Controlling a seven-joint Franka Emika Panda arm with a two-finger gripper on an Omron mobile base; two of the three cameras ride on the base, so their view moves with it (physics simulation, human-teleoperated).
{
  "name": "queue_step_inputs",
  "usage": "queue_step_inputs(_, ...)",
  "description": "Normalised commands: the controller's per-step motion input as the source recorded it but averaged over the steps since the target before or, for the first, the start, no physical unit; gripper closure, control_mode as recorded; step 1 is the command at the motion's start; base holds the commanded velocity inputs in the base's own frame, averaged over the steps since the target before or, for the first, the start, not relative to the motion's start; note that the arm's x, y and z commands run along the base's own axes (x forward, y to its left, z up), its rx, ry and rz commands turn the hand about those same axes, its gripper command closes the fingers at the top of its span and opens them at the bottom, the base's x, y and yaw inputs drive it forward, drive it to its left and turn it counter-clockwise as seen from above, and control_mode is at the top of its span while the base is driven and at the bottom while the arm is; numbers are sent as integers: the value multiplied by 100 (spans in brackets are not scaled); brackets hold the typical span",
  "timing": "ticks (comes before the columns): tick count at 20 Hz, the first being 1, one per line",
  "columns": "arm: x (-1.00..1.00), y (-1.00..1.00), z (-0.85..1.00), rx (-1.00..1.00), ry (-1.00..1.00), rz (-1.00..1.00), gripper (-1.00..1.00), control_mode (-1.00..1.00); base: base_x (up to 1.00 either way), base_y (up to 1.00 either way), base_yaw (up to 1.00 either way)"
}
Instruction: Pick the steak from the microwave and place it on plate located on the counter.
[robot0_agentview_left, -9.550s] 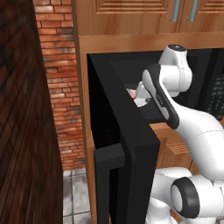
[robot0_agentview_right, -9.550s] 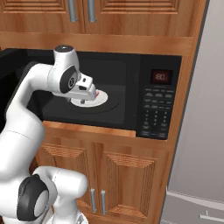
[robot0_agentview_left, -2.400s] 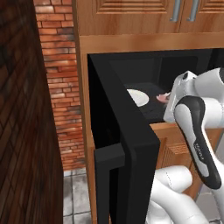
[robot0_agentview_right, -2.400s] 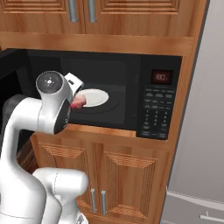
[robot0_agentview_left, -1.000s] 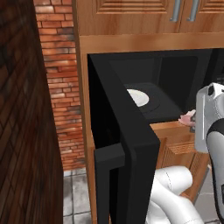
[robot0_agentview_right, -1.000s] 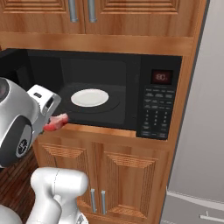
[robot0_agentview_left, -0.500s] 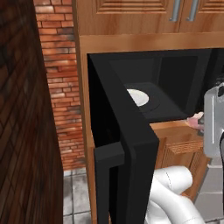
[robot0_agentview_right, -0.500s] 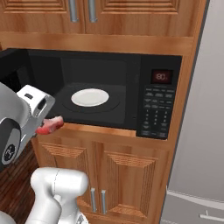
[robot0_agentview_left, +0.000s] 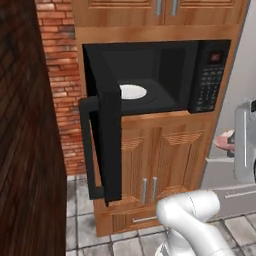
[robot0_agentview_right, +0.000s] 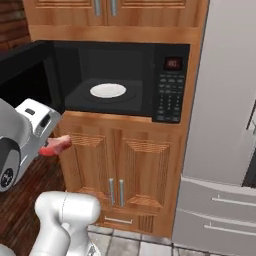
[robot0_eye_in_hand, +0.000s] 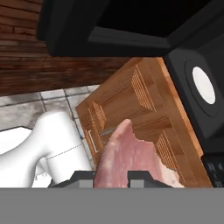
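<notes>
Steak (robot0_eye_in_hand: 127, 157) now clear of microwave (robot0_agentview_right: 120, 80), base backed away.

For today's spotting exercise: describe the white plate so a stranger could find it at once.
Find the black microwave built into the wooden cabinets, its door swung open. Inside its dark cavity lies the white plate, round, bare and the one pale thing in there; the steak is outside, held in the gripper.
</notes>
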Motion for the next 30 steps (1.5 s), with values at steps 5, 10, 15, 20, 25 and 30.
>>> queue_step_inputs(5, 0, 0, 0, 0, 0, 0, 100, 100, -11, -72, -19)
queue_step_inputs(10, 0, 0, 0, 0, 0, 0, 100, 100, 27, -98, -34)
queue_step_inputs(15, 0, 0, 0, 0, 0, 0, 100, 100, 51, -100, -31)
queue_step_inputs(20, 0, 0, 0, 0, 0, 0, 100, 100, 70, -100, -17)
queue_step_inputs(25, 0, 0, 0, 0, 0, 0, 100, 100, 83, -100, -4)
queue_step_inputs(30, 0, 0, 0, 0, 0, 0, 100, 100, 65, -100, 3)
